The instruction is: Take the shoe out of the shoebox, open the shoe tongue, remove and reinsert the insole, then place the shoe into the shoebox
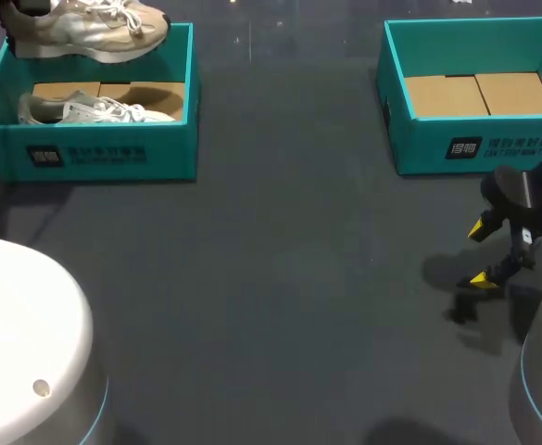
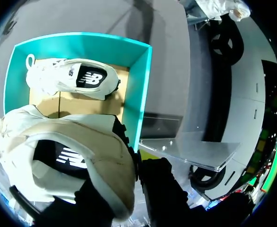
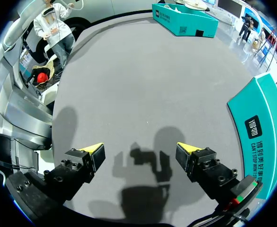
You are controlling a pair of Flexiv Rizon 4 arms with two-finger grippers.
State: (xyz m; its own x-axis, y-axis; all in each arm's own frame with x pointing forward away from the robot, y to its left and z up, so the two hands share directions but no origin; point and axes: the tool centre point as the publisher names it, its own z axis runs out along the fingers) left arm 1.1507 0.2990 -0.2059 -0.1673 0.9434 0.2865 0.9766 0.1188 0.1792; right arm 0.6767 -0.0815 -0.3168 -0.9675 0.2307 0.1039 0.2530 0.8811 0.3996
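A cream and beige sneaker [image 1: 99, 32] hangs above the back of the left teal shoebox [image 1: 104, 153], with my left gripper [image 1: 25, 11] shut on its heel end. In the left wrist view this held shoe [image 2: 81, 156] fills the space by my dark fingers [image 2: 164, 189], one of whose yellow tips shows. Its heel points at the camera. A second pale sneaker [image 1: 94, 109] [image 2: 72, 78] stands upright on the cardboard floor of that box [image 2: 138, 94]. My right gripper [image 1: 479, 252] [image 3: 140, 151] stands open well above the table, holding nothing.
A second teal shoebox [image 1: 474, 144] [image 3: 259, 127] sits at the back right, close beside my right gripper, holding only cardboard panels. Dark grey tabletop [image 1: 280, 278] stretches between the two boxes.
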